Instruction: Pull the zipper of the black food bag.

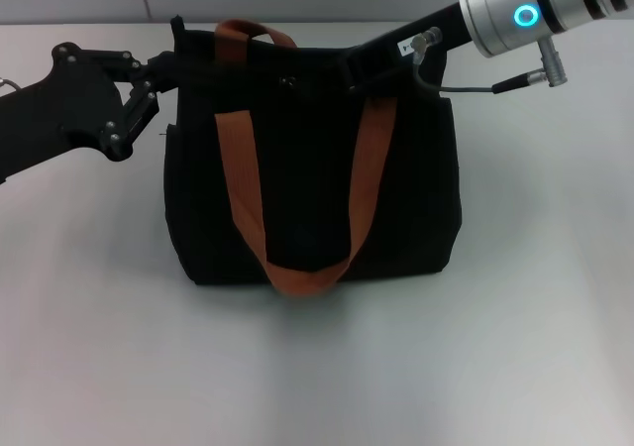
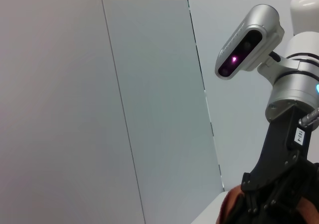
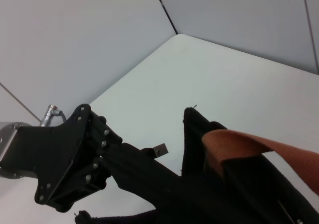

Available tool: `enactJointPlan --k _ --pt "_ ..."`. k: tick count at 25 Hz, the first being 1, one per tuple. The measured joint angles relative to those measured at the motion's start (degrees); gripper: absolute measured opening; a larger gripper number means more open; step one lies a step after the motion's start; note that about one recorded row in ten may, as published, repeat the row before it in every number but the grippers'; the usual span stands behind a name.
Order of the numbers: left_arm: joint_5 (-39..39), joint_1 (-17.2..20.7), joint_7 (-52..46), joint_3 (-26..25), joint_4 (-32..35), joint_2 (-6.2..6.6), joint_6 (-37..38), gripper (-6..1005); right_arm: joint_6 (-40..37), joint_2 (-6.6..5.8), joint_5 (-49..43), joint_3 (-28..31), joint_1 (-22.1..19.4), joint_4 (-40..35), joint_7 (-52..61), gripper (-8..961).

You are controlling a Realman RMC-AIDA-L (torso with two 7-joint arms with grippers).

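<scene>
Black boxy fabric food bag stands on my white tabletop. Left gripper fingers pinch its top corner; the zipper pull sits farther along, at the right gripper. Right gripper fingers: I cannot tell.

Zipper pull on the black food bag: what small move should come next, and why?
Probably keep drawing the zipper pull along the bag top, to the right. The left gripper appears shut on the left end of the black food bag; the right gripper sits farther along, at the pull, but what its fingers are doing I cannot tell.
</scene>
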Motion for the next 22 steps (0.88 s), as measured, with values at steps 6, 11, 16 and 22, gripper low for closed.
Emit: enactJointPlan --k 6,11,16,22 --pt "0.0 0.0 0.0 -0.4 0.0 0.0 -0.1 32 -0.1 -0.04 0.0 0.1 -1.1 -1.2 0.0 -1" --pt "0.0 0.0 0.0 -0.4 -0.1 0.01 -0.1 32 -0.2 -0.13 -0.1 0.2 -2.8 -3.0 0.0 -1" --pt "0.0 -0.1 0.0 -0.4 -0.1 0.0 -0.1 32 -0.2 -0.15 -0.1 0.2 -3.8 -3.9 0.1 -1" --pt "0.0 -0.2 0.0 -0.4 -0.1 0.01 -0.5 32 -0.2 -0.18 -0.1 0.3 -5.3 -5.5 0.5 -1"
